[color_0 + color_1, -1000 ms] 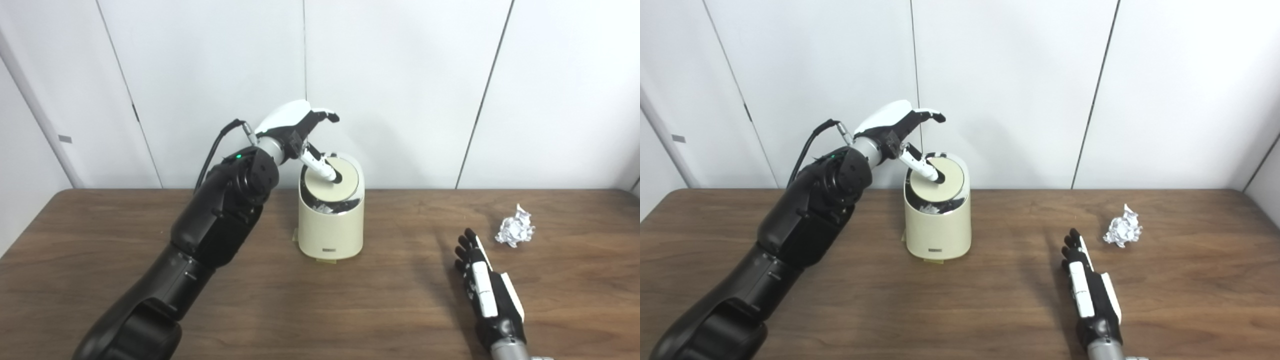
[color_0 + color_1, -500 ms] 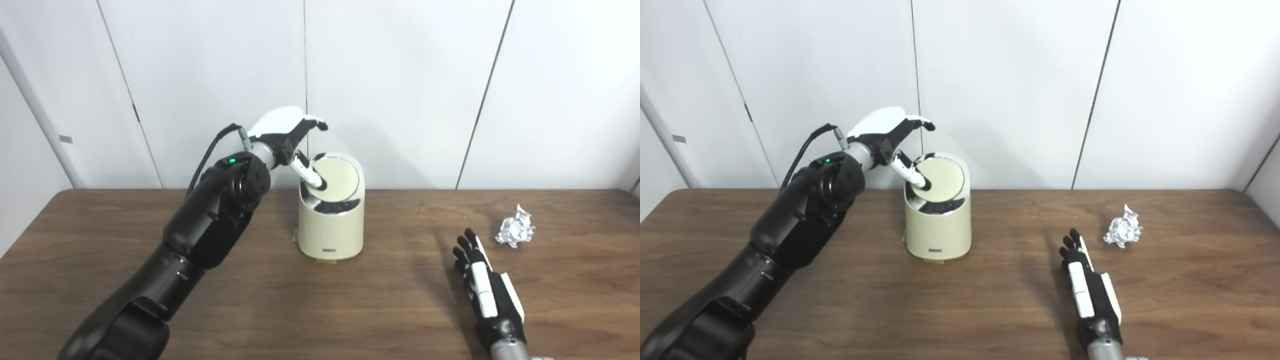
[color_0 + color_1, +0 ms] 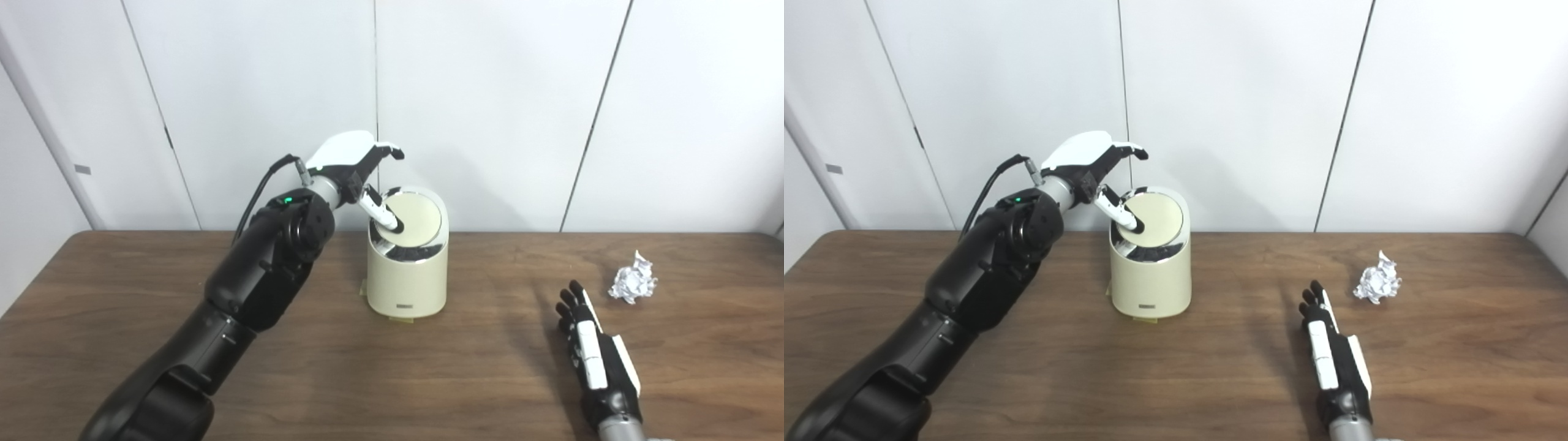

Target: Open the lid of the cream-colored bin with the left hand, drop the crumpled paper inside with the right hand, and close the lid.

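A cream-colored bin (image 3: 407,272) stands upright near the middle of a dark wooden table (image 3: 392,380), close to the white panelled wall (image 3: 490,92) behind it. Its round lid (image 3: 418,212) is shut, lying flush inside the shiny rim. The robot's left hand (image 3: 355,160) reaches over the bin from the left, its black arm running up from the lower left corner. One white digit with a dark tip (image 3: 384,217) presses on the left part of the lid; the other fingers (image 3: 389,150) are held out above, close together and touching nothing, and the hand grips no object.

The right hand (image 3: 1329,352) lies low on the table at the lower right, well apart from the bin, its fingers (image 3: 1312,300) stretched forward side by side and holding nothing. A crumpled paper (image 3: 1377,283), white and balled up, sits on the table beyond and to the right of that hand, near it but not touching it, and well to the right of the bin. A small pale tab (image 3: 362,288) shows at the bin's base on its left side.
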{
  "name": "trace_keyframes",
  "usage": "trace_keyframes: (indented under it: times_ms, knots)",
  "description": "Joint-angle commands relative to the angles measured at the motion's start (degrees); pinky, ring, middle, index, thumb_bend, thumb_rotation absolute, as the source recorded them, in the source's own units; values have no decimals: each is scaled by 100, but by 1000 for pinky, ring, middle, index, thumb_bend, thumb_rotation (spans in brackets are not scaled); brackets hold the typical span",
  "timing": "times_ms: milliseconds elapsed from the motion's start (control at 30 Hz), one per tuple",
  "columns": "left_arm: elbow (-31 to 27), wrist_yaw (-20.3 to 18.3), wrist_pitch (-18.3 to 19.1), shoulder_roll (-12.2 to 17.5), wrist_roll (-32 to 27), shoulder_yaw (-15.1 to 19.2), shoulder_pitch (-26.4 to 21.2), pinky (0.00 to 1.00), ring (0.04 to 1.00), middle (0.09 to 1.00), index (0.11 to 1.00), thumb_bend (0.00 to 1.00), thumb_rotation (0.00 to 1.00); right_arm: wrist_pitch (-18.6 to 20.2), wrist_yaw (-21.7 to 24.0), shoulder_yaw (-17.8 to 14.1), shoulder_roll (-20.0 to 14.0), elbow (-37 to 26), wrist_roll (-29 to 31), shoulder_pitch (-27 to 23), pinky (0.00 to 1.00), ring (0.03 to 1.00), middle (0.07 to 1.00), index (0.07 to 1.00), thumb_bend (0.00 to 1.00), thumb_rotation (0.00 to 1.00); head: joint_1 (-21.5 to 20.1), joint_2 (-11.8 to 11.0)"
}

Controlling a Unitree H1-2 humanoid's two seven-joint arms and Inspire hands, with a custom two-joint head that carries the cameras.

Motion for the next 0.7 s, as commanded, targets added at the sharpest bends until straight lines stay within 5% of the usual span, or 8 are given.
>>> trace_keyframes:
  times_ms: [0,667]
  knots:
    - [12,109,-166,-17,-1,33,-206,826,924,923,901,926,192,0,-26,20,26,-204,-67,-88,972,957,972,1000,592,992,-5,3]
    - [196,347,-648,173,826,-594,-46,892,952,931,910,952,99,58,-56,-9,55,-306,-12,-119,977,967,966,1000,588,994,-72,75]
